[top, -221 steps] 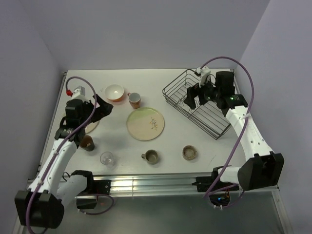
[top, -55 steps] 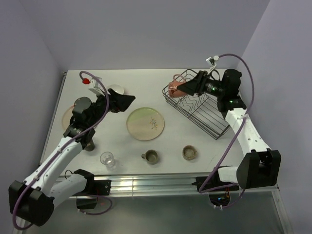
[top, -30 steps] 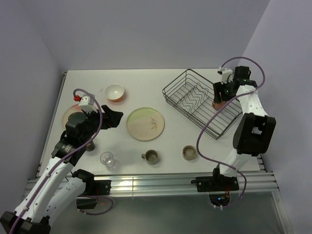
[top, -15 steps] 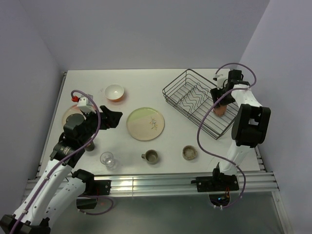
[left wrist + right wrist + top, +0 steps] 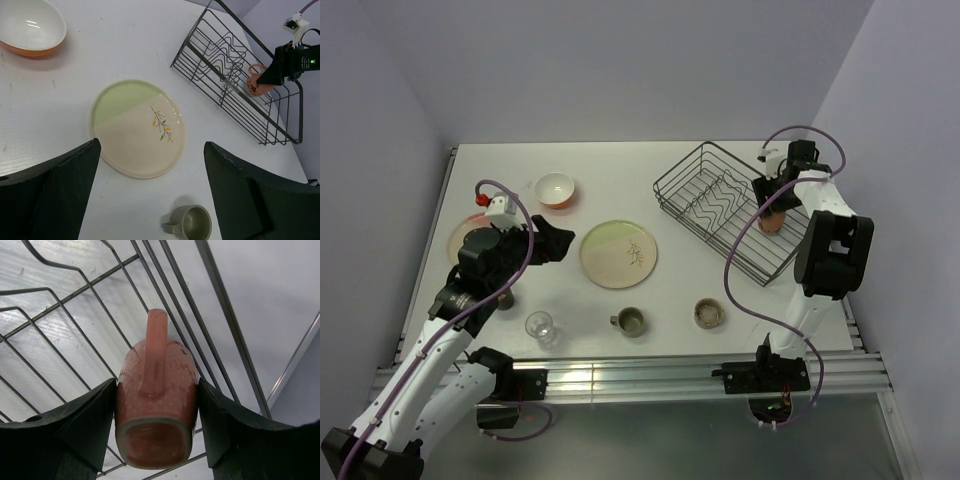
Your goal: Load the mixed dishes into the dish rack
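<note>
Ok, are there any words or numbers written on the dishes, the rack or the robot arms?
None: no word, number, brand or label can be read in any view.
The cream-green plate carries only a painted sprig, not writing.
The pink cup, the dish rack, the orange bowl and the grey-green cup show no print.

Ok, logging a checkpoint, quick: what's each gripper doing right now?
Left gripper: open, holding nothing.
Right gripper: closed on the pink cup, inside the dish rack.
</note>
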Controlling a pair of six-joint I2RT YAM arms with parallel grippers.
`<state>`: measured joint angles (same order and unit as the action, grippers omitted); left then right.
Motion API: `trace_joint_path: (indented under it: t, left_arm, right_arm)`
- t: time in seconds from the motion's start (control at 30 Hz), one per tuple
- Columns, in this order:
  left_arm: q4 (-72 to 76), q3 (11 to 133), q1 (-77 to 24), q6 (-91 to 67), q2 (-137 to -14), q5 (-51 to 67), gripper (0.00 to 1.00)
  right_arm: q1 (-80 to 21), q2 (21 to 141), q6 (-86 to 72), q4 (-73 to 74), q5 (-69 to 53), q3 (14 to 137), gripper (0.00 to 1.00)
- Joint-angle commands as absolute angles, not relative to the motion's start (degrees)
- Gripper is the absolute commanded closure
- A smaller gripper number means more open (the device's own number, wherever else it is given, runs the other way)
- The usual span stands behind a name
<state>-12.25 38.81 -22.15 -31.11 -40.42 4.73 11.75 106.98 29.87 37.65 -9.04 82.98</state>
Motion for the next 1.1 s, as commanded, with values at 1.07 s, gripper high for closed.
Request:
trace_joint_path:
  t: [1.07]
  left_arm:
    - [-9.49, 41.13, -22.06, -30.76, -41.66, 8.08, 0.09]
  right_arm:
    - [13.01, 101.52, 26.89, 38.14, -9.58, 91.58, 0.05]
